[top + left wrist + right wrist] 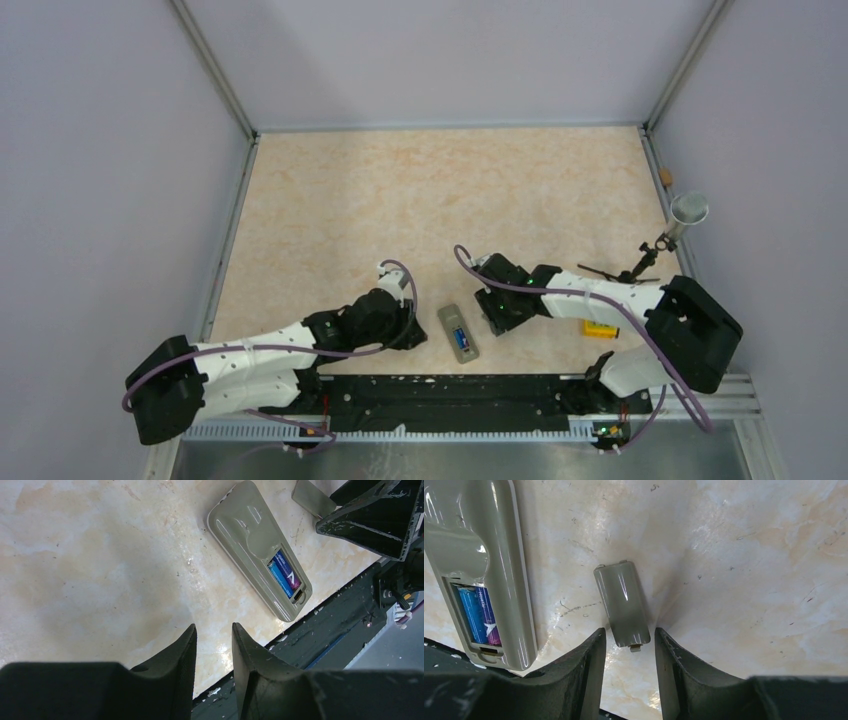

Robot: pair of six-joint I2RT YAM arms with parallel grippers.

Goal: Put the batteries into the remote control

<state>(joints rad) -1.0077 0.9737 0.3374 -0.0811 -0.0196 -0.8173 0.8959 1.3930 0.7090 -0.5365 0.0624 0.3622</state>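
Table top (pixel 400 200) is beige and marbled, with lilac walls (pixel 100 150) around. The remote control (pixel 458 333) lies back up near the front edge, both batteries (pixel 479 615) in its recess. Both arms bend low beside it: left gripper (pixel 214 640) fingers slightly apart, empty; right gripper (pixel 629 645) fingers apart, astride the loose battery cover (pixel 622 602).

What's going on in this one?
The remote control lies back-up on the table, both batteries already in its recess. Its loose battery cover lies beside it. The right tool hangs open over the cover, fingers either side of its end; the left tool is open and empty.
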